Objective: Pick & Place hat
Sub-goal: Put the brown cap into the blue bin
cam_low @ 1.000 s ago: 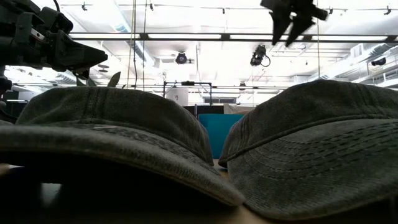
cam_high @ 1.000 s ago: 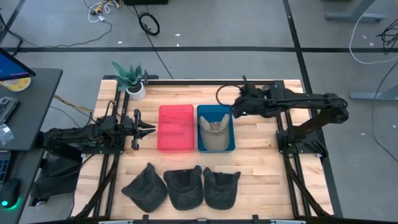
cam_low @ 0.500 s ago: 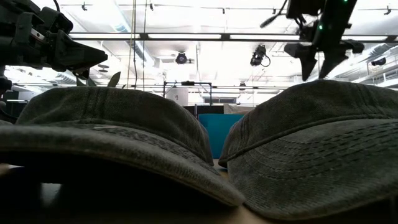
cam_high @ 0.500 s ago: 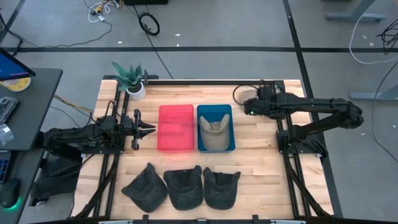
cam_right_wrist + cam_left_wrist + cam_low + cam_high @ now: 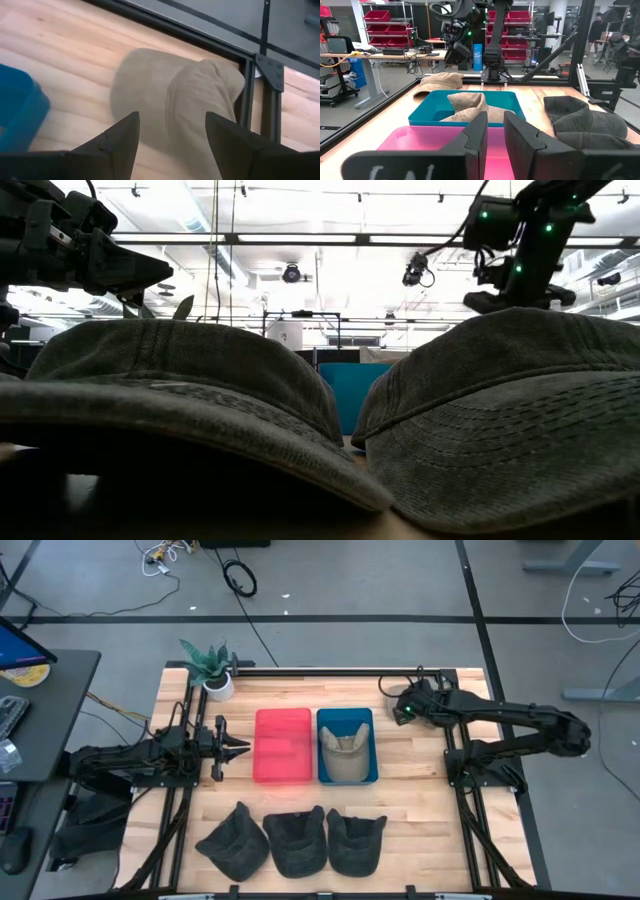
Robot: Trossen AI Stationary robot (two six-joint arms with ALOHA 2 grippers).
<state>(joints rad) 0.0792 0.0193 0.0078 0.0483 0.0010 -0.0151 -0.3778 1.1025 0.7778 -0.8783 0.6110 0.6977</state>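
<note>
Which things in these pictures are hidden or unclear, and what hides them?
- Tan hat near the table's far right corner: in the high view the right arm covers it.
- Right gripper: the high view shows only its wrist; in the low view a dark hat hides its tips.
- Bins: in the low view the dark hats hide all but a strip of the blue bin.
- Pink bin: not hidden in the high view, and empty.

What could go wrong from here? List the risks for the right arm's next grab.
1. The open right claw hangs above the crumpled tan fabric cap, which lies close to the black metal table frame. A finger might strike that frame on descent.
2. The blue plastic bin already holds a tan cap, so a second may sit high or spill.
The left claw waits by the pink bin.
</note>
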